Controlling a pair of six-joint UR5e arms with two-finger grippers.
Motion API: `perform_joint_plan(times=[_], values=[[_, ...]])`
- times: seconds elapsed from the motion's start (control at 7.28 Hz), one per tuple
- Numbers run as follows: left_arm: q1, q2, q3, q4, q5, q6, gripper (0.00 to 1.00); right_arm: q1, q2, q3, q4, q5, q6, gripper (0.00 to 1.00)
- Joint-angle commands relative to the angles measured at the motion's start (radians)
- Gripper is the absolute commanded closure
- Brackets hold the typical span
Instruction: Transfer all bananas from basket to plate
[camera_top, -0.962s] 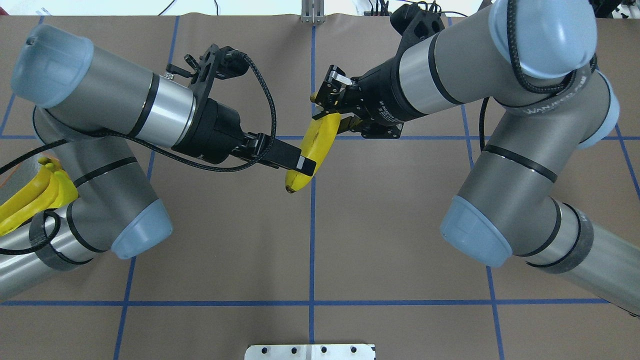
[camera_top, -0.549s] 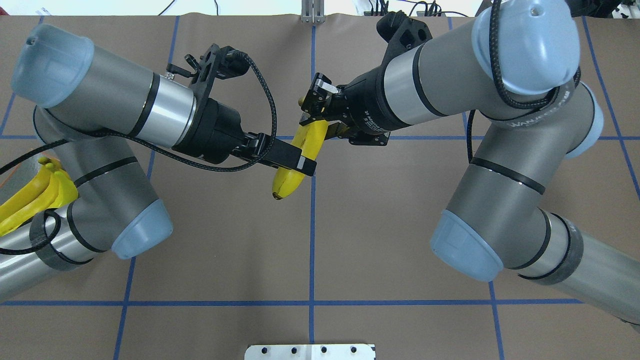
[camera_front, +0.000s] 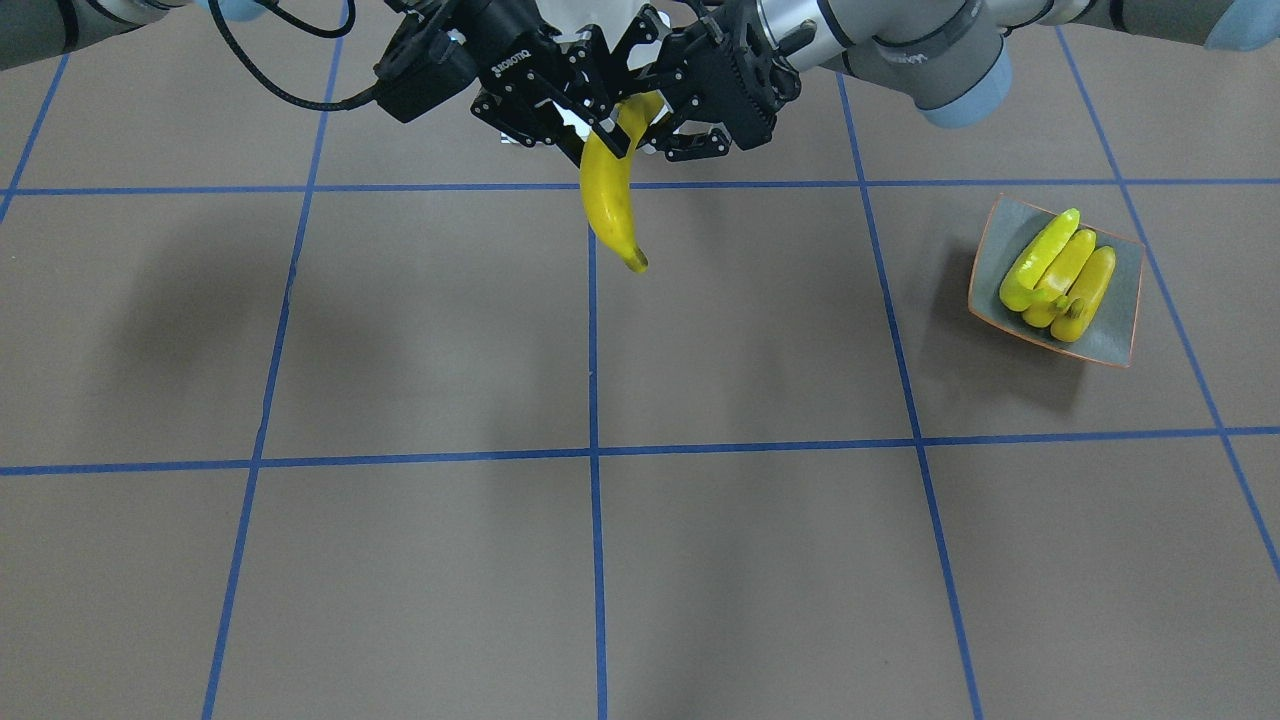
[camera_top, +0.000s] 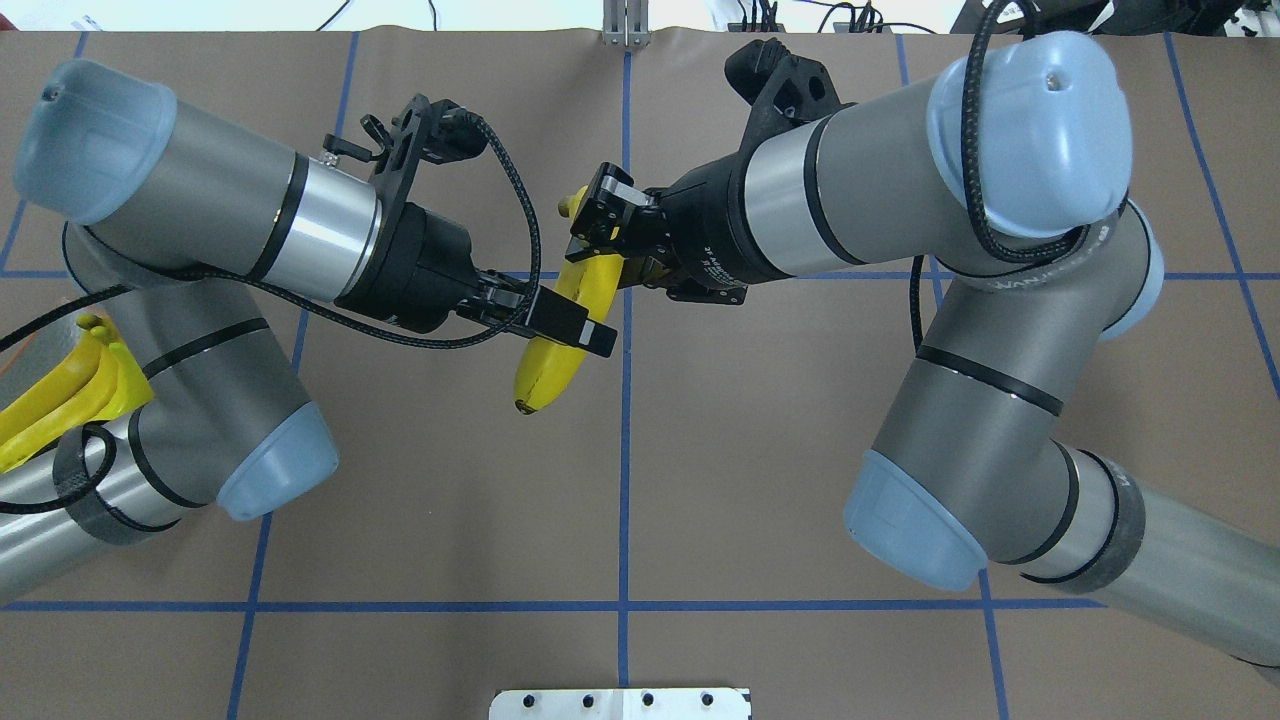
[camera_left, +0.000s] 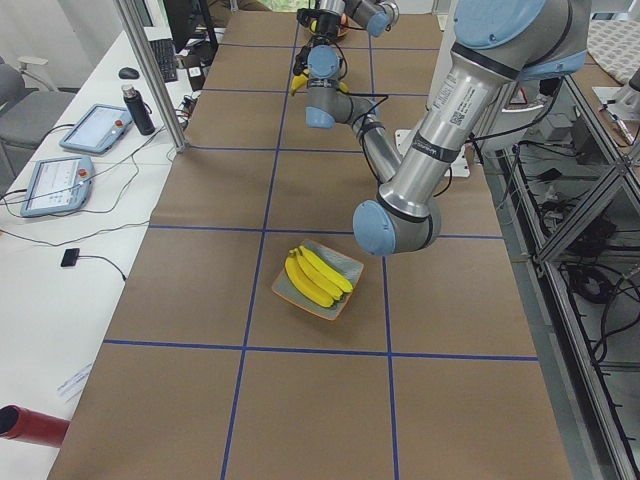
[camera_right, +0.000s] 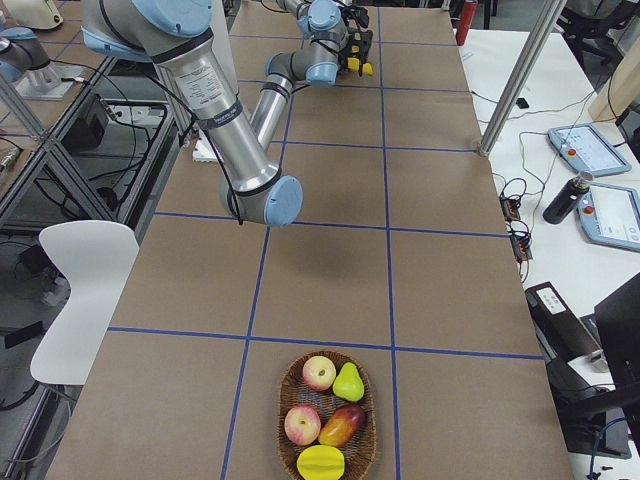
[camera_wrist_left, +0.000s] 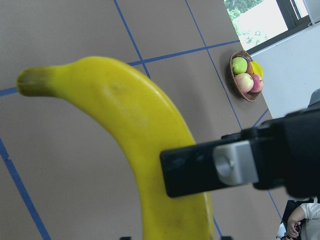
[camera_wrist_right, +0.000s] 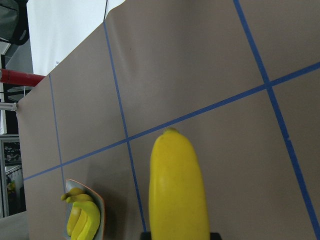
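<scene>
One yellow banana (camera_top: 541, 368) hangs above the table's middle. My right gripper (camera_top: 592, 240) is shut on it crosswise near its upper end, its finger (camera_wrist_left: 235, 162) crossing the banana (camera_wrist_left: 125, 115) in the left wrist view. My left gripper (camera_top: 583, 335) is open, with a finger on either side of the banana's middle. Three bananas (camera_front: 1060, 275) lie side by side on the grey, orange-rimmed plate (camera_front: 1122, 300), far out on my left. The wicker basket (camera_right: 372, 440) stands at the table's right end with apples, a pear and other fruit in it.
Blue tape lines divide the brown table cover into squares. A white metal base plate (camera_top: 620, 703) sits at the near edge. Both arms' elbows overhang the table on either side of the middle. Tablets and a bottle lie on a side bench (camera_left: 90, 150).
My right arm has carried the banana leftward, between the left gripper's fingers. My left gripper has shifted a little left and down. The bananas on the plate have not moved.
</scene>
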Motion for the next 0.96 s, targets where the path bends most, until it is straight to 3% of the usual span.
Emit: perform_joint_plan(times=[0.0,0.27,0.55,0.82], values=[[-0.002,0.014,-0.003,-0.015,-0.001,0.0,1.0,0.0,-0.008,-0.001,0.011,-0.096,-0.017,0.0],[-0.008,0.059,-0.017,-0.017,-0.005,0.002,1.0,0.043,-0.039,0.001,0.008,-0.093,-0.038,0.0],[-0.057,0.222,-0.084,-0.012,0.002,0.017,1.0,0.114,-0.165,0.001,-0.005,-0.087,-0.066,0.0],[-0.092,0.455,-0.147,-0.012,0.004,0.267,1.0,0.195,-0.269,0.007,-0.12,-0.093,-0.124,0.0]])
